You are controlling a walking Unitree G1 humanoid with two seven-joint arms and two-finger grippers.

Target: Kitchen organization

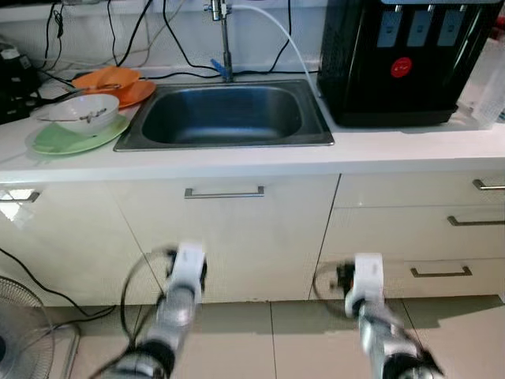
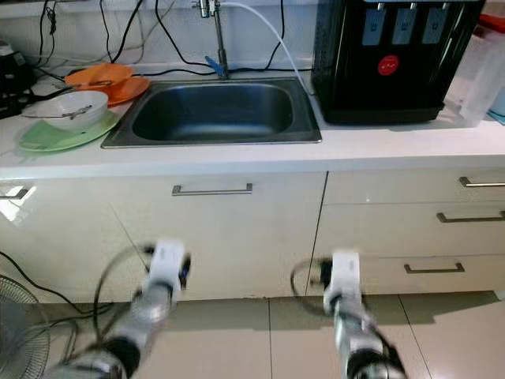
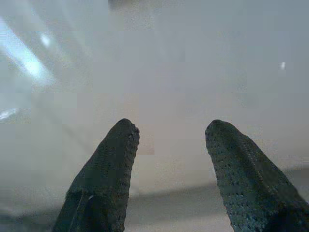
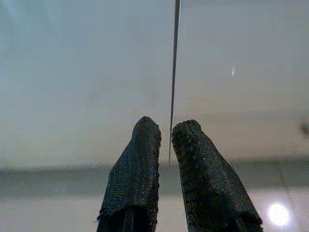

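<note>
A white bowl [image 1: 85, 110] holding a utensil sits on a green plate [image 1: 75, 140] on the white counter, left of the steel sink [image 1: 229, 114]. Behind them lie orange plates [image 1: 110, 81]. Both arms hang low in front of the cabinet doors, well below the counter. In the left wrist view my left gripper [image 3: 169, 130] is open, its fingers [image 3: 111, 164] spread before a pale glossy cabinet door. In the right wrist view my right gripper [image 4: 166, 128] is shut with nothing in it, pointing at the dark seam between two cabinet fronts.
A black water dispenser [image 1: 402, 59] stands right of the sink, and a faucet [image 1: 223, 39] with a white hose rises behind it. The door handle [image 1: 224, 192] is under the sink, and drawer handles [image 1: 440, 272] are on the right. A fan [image 1: 24, 332] stands on the floor at the left.
</note>
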